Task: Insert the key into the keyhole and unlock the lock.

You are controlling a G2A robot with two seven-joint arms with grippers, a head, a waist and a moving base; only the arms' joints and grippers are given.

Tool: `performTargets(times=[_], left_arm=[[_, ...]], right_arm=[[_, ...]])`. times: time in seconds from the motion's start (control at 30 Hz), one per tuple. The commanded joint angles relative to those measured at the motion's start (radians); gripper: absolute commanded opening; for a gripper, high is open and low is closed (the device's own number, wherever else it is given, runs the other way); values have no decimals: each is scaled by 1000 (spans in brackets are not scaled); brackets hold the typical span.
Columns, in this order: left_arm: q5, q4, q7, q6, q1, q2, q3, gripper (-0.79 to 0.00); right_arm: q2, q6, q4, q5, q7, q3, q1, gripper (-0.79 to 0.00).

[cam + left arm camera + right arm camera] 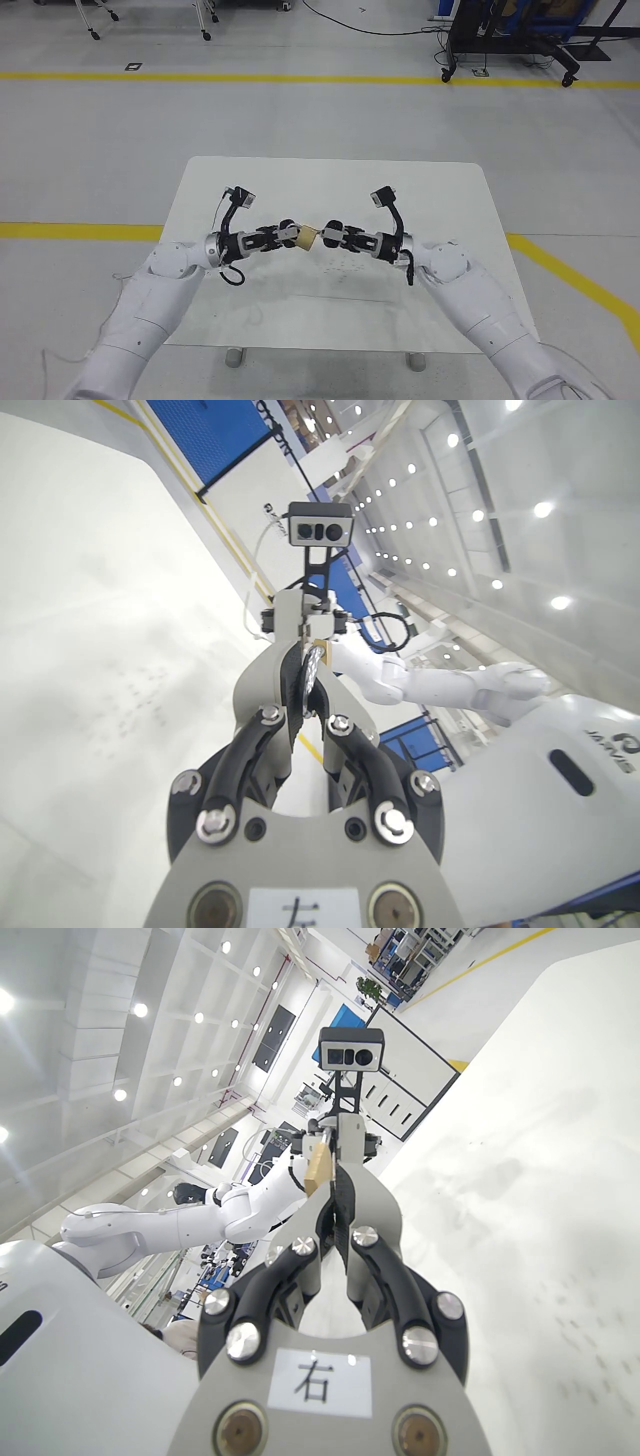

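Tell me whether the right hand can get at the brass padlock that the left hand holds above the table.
Probably yes. The right hand has its tips at the brass padlock, which the left hand holds by its shackle over the table, and nothing stands between them.

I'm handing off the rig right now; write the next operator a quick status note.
Left gripper: shut on the lock by its shackle, held above the table.
Right gripper: shut, tips at the lock body; key hidden, so unconfirmed.
Done: lock lifted, grippers meeting tip to tip.
Left: confirm key is in the keyhole, turn it, free the shackle.
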Motion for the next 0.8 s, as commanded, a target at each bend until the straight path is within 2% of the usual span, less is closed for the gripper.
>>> performTargets(times=[0.0, 0.3, 0.5, 0.77], left_arm=[[-60, 10, -26, 30, -6, 2, 1, -785], [-45, 25, -38, 42, -30, 5, 43, -785], [-48, 48, -45, 49, -53, -2, 89, -785], [-55, 96, -34, 39, -86, -12, 129, -785]], right_arm=[[-5, -23, 7, 23, -7, -9, 1, -785], [-14, -141, 13, 61, -92, 9, -4, -785], [-22, -145, 16, 31, -105, -12, 4, -785], [-24, -125, 19, 79, -11, -37, 13, -785]])
